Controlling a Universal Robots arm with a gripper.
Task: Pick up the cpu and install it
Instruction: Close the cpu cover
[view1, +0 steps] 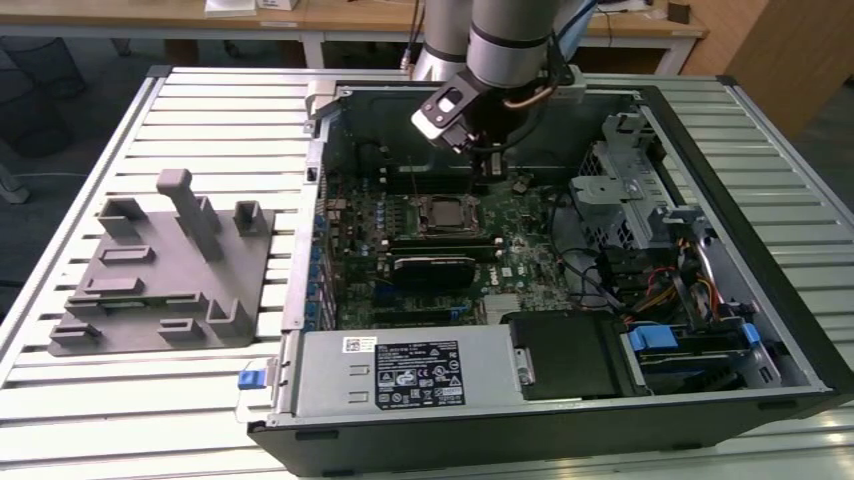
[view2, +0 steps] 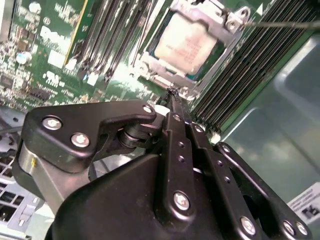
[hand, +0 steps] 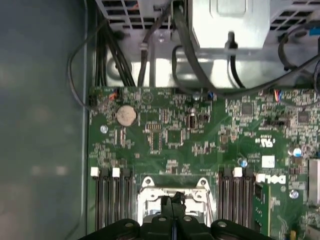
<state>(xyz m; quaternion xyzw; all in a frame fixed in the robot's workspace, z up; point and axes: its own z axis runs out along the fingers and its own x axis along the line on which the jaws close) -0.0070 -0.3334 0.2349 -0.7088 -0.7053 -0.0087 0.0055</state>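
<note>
1 gripper (view2: 172, 94) (fingers together) hovers over the seated cpu (view2: 187, 42).

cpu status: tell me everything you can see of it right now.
The cpu is a flat square chip with a pale silver-grey metal top bearing faint print. It lies flat in the black socket on the green motherboard, with a metal frame bordering its edges; I cannot tell whether that frame is latched. Nothing else touches it. The pincer is shut and holds nothing, its tip near the frame's edge, apart from the chip.
</note>
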